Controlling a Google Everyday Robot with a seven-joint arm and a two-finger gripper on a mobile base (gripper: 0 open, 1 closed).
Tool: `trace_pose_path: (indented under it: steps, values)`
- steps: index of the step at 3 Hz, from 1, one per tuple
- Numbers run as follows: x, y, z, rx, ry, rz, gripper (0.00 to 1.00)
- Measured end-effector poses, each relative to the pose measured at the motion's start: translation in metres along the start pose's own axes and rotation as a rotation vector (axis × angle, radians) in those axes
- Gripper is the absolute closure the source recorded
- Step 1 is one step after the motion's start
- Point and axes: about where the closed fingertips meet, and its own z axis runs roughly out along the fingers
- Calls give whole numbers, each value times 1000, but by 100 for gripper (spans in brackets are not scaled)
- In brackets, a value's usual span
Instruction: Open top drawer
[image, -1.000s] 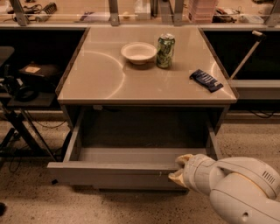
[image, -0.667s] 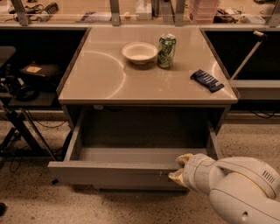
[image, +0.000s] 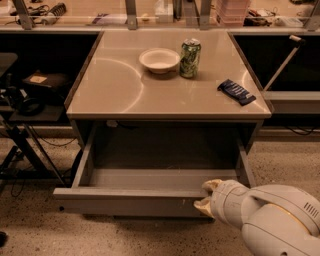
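- little seems to have moved since the earlier frames: the top drawer (image: 125, 202) is slightly further out than before, and the gripper (image: 206, 195) is at the same place on it.
- the drawer stands well out from under the table (image: 100, 100), with its deep grey box open to view; i judge the task nearly done.
- the gripper is at the right end of the drawer front, its pale fingers (image: 212, 185) closed over the top rim, one inside and one outside.
- to pull well, draw straight back along the rails; the hold is off centre, so the drawer may skew.
- above, a bowl (image: 159, 60), a green can (image: 190, 58) and a dark packet (image: 236, 92) lie well apart from the gripper.
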Motion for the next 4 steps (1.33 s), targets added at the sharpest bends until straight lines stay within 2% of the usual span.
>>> trace_pose_path:
  steps: [4]
  values:
    - [9,11,-13,7,10,15,100]
